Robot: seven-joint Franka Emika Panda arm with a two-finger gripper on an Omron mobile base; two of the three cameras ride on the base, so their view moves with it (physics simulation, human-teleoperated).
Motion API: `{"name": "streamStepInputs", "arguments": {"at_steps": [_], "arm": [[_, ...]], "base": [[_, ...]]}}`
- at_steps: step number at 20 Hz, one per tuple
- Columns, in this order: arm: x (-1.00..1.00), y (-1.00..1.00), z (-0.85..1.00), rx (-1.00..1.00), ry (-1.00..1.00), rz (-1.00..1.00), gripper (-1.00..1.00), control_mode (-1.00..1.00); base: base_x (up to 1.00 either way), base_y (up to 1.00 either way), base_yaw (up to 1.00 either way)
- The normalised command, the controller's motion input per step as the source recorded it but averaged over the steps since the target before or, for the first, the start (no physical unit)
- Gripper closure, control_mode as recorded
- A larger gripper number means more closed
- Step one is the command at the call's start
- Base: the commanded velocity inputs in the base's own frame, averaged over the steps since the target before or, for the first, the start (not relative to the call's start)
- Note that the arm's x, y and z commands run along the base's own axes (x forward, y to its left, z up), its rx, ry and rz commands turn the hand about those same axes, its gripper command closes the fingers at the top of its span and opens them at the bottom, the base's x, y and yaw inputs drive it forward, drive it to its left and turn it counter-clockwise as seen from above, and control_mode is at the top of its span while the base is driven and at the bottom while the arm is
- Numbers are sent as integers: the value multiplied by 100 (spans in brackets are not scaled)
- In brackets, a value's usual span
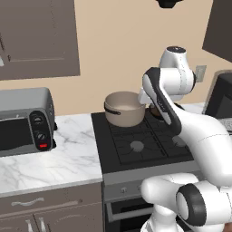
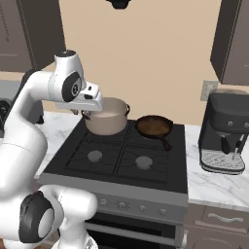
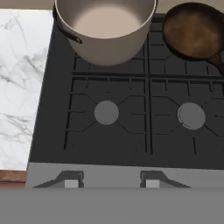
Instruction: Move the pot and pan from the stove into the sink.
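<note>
The tool (image 2: 81,112) hangs at the upper left of the right base view, just beside the near rim of the pot (image 2: 108,116); whether its fingers are spread or pressed together cannot be told. The pot sits on the stove's (image 3: 131,131) back left burner, empty. The pan (image 2: 153,126) rests on the back right burner, beside the pot. Marble counter (image 1: 50,158) flanks the stove.
</note>
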Motion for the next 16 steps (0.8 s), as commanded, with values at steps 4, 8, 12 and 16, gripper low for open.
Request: {"name": "streamStepInputs", "arguments": {"at_steps": [4,8,12,16], "arm": [[0,0,0,0,0,0,-100,-100],[0,0,0,0,0,0,-100,-100],[0,-40,-2,2,-5,0,-100,-100],[0,-57,-7,2,-6,2,-100,-100]], "base": [[0,0,0],[0,0,0],[0,0,0],[0,0,0]]}}
